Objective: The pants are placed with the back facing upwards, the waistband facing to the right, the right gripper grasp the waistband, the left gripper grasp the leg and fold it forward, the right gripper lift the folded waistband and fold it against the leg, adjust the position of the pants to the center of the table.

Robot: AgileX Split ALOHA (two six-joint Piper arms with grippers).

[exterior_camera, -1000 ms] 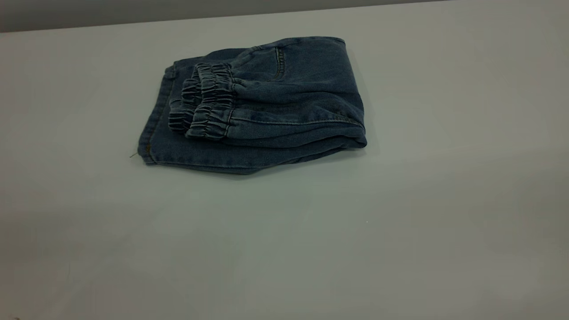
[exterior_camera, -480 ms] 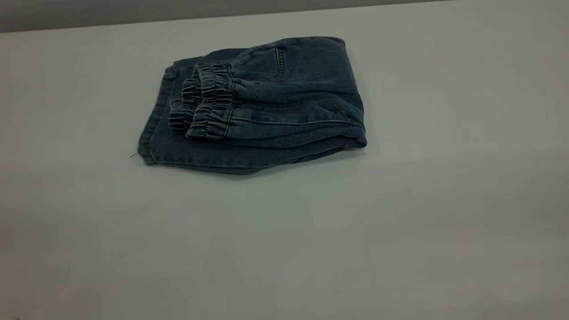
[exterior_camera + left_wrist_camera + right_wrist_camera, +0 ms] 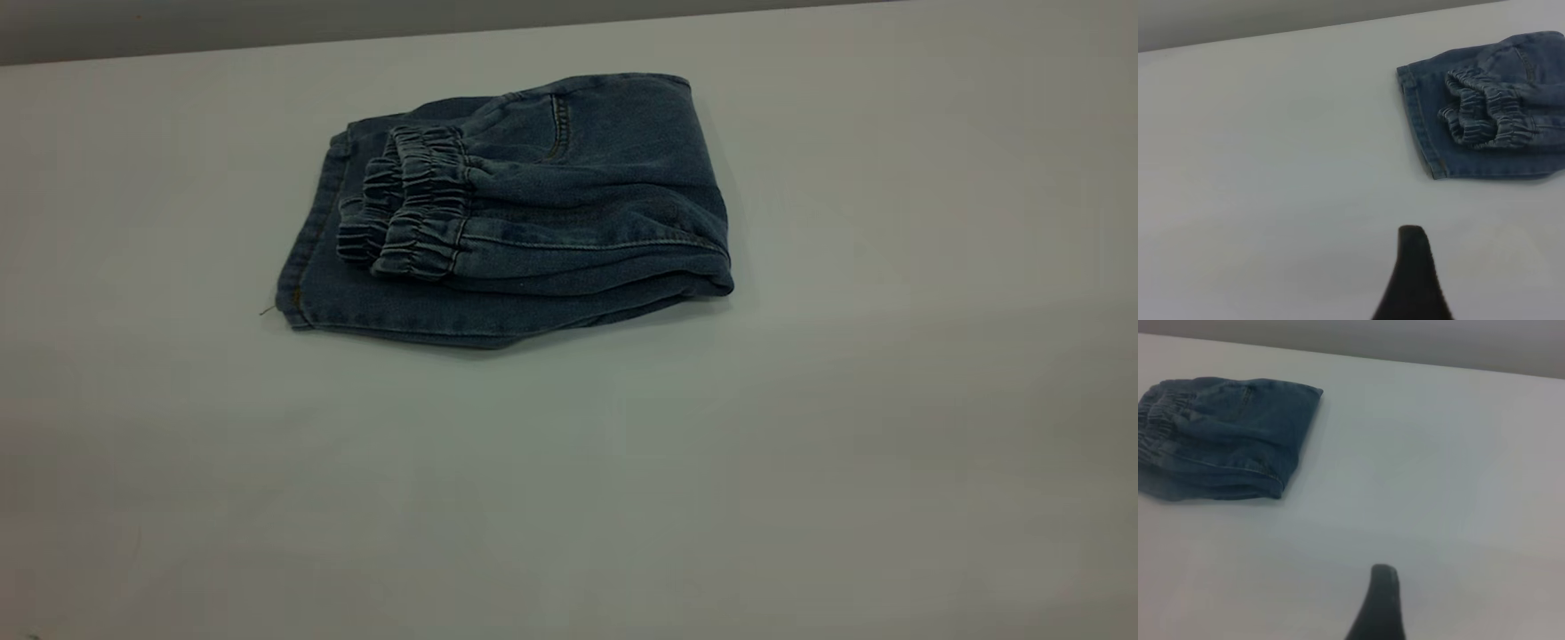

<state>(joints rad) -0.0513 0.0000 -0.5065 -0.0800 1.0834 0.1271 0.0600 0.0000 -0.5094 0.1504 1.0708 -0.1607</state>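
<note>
We see the large, smooth, pale grey table [image 3: 800,427] filling nearly the whole exterior view, with a darker strip of background along its far edge. On it lie the short blue faded denim pants [image 3: 578,204], folded into a compact bundle that sits toward the far side of the table and somewhat left of the middle in that view. We see the bundle in layers: a flat lower layer whose stitched hem edge faces left, and on top of it a thicker folded part with its rounded fold facing right. The gathered, ruffled elastic waistband [image 3: 413,204] rests on top of the lower layer, near the left end of the bundle, its ruffles turned toward the hem. A curved line of stitching shows on the upper layer, near the far edge of the bundle. We cannot see any print on the denim as it lies.

Neither arm appears in the exterior view. In the left wrist view we make out only one black, ridged fingertip [image 3: 1415,280] of the left gripper, above bare table and well apart from the pants [image 3: 1485,107]. In the right wrist view we likewise see a single dark fingertip [image 3: 1379,607] of the right gripper, also well apart from the pants [image 3: 1225,440]. We cannot tell whether either claw is released or clenched; neither touches the denim.
</note>
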